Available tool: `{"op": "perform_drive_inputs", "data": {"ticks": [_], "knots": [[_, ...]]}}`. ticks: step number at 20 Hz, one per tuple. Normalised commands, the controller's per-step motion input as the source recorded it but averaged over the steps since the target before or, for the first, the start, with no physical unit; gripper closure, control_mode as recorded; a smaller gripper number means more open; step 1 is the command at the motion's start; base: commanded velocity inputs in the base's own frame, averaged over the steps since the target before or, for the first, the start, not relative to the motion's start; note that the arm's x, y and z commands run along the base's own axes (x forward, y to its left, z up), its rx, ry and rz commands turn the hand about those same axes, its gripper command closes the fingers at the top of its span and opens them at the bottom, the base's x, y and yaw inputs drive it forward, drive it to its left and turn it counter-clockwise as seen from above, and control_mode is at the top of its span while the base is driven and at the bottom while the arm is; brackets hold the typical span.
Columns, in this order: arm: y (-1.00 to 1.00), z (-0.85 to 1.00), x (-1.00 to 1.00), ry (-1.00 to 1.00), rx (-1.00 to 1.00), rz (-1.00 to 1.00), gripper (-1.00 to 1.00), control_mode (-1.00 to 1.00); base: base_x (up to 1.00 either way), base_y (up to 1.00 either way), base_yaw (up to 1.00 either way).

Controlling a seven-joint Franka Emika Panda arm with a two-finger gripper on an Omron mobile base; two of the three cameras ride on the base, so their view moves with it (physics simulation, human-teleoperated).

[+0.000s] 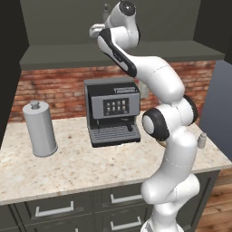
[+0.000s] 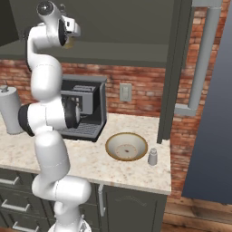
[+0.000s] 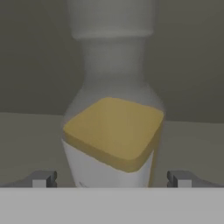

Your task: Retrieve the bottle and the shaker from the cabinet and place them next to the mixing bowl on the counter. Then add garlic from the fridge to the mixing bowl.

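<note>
reaching into the cabinet (image 2: 113, 27), jaws wide either side of the bottle (image 3: 113, 135), not gripping; shaker (image 2: 153, 157) already beside the mixing bowl (image 2: 110, 146), garlic left

Lighting: even, soft, diffuse; no glare. Speckled beige stone counter (image 1: 81, 167) brightly lit, faint shadow at six o'clock beneath the boxy black coffee machine (image 1: 112, 111). Open dark grey cabinet interior (image 2: 118, 27) dim. Hand view murky, low contrast; translucent bottle with yellow-and-white label (image 3: 111, 131) close, soft-edged, blurred. Rendering smooth throughout.
</note>
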Motion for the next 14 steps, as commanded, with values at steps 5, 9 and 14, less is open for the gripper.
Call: {"op": "perform_drive_inputs", "data": {"ticks": [5,9,14], "knots": [[0.0,-0.01,0.1,0.0,0.0,0.0,-1.0,-1.0,0.0,0.0,0.0],[0.0,0.0,0.0,0.0,0.0,0.0,-1.0,-1.0,0.0,0.0,0.0],[0.0,0.0,0.0,0.0,0.0,0.0,1.0,-1.0,0.0,0.0,0.0]]}}
